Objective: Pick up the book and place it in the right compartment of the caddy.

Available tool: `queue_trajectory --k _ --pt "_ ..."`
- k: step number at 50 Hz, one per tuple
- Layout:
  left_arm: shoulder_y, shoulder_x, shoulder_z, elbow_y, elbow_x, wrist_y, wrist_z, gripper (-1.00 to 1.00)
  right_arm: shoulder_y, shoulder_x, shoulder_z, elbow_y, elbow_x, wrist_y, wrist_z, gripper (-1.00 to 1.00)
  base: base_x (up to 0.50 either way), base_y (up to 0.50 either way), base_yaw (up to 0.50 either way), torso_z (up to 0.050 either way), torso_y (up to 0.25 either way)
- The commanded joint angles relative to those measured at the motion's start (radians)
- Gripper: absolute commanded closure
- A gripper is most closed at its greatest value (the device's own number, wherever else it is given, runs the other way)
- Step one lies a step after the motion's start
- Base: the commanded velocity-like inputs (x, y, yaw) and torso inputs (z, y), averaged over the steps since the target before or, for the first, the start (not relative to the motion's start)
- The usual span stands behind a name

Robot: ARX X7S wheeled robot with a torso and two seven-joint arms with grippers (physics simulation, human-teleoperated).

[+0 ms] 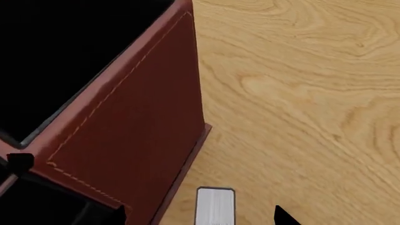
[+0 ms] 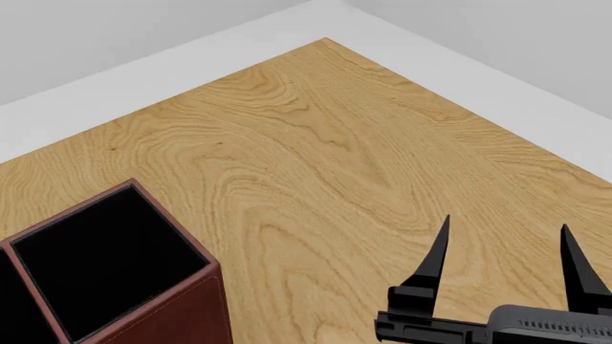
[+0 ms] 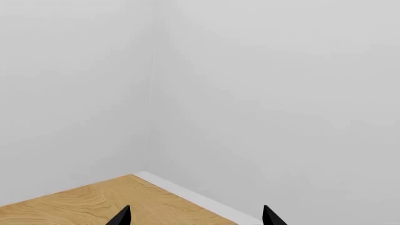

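**Caddy at the table's left, right claw wide over bare wood**

The table (image 2: 316,165) of pale wood grain fills the head view, its far corner meeting a white floor strip and grey walls. The caddy (image 2: 172,308) sits at the lower left, reddish-brown outside; its right compartment (image 2: 100,265), the square black-lined well, gapes open at the top. The right claw (image 2: 504,247) hovers over bare wood well to the right of the caddy, its two black fingers spread wide and holding nothing. The left wrist view looks down the caddy's stitched wall to the wood; the left claw's own state cannot be told. What looks like the book shows at the bottom of the left wrist view.
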Motion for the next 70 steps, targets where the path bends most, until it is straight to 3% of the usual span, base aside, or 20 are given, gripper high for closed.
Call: queue_trajectory --k 1,34,68,69,70 --pt "0.018 0.024 0.033 -0.038 0.064 -0.003 0.050 -1.00 -0.003 0.002 0.002 0.000 0.006 -0.004 0.003 -1.00 0.00 0.00 0.00 0.000 0.000" --pt "0.086 0.061 0.108 -0.153 0.234 0.046 0.169 -1.00 0.004 0.012 -0.012 0.012 0.014 -0.010 0.005 -1.00 0.00 0.00 0.00 0.000 0.000" --pt "0.112 0.066 0.145 -0.224 0.316 0.081 0.211 -1.00 0.005 0.022 -0.018 0.006 0.022 -0.004 0.017 -1.00 0.00 0.00 0.00 0.000 0.000" --pt "0.111 0.066 0.145 -0.229 0.317 0.082 0.212 1.00 0.005 0.022 -0.017 0.005 0.023 -0.005 0.017 -1.00 0.00 0.00 0.00 0.000 0.000" --pt "0.112 0.067 0.147 -0.231 0.323 0.083 0.214 1.00 0.005 0.022 -0.017 0.005 0.023 -0.005 0.017 -1.00 0.01 -0.01 0.00 0.000 0.000"
